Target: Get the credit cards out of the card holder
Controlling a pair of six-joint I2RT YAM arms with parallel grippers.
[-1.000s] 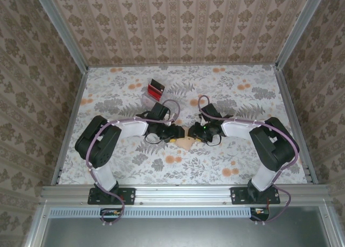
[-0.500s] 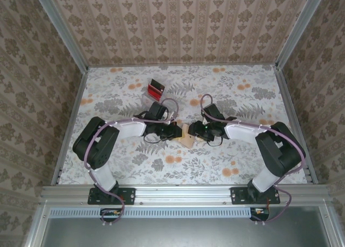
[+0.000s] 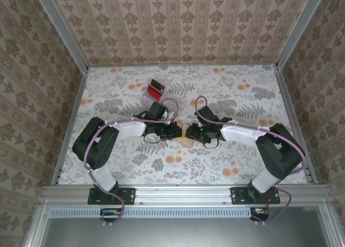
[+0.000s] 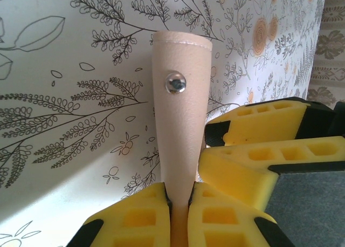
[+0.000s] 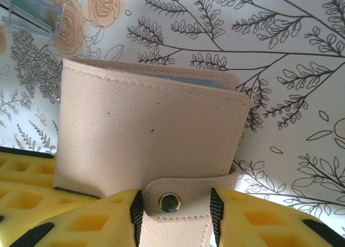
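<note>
Clenched between the yellow pads of the left gripper (image 4: 180,192): one edge of the flat tan leather-like card holder (image 5: 145,134), held at the middle of the floral-patterned table (image 3: 237,90), slightly nearer its near edge. Closed like a book, fastened by a tan snap strap (image 5: 178,228) with a round metal stud (image 4: 175,84). Credit cards judged to be inside, behind the cover.

Straddling the strap from the opposite side: right gripper (image 5: 175,204), one yellow finger at each side of it. Not pinching yet, merely bracketing.

Step in hand, as judged: unfastening the strap. To do it well, hold the left clamp firm as an anchor, close the right fingers on the strap just beside the stud, then pull straight away from the cover rather than sideways, avoiding any twist of the holder out of the left pads.

Toward the far edge, left of centre, well apart: clear plastic tiered stand (image 3: 149,98) carrying a red-and-black card (image 3: 156,87). Main obstacle likely the crowding itself, with both sets of fingers just beside each other.
</note>
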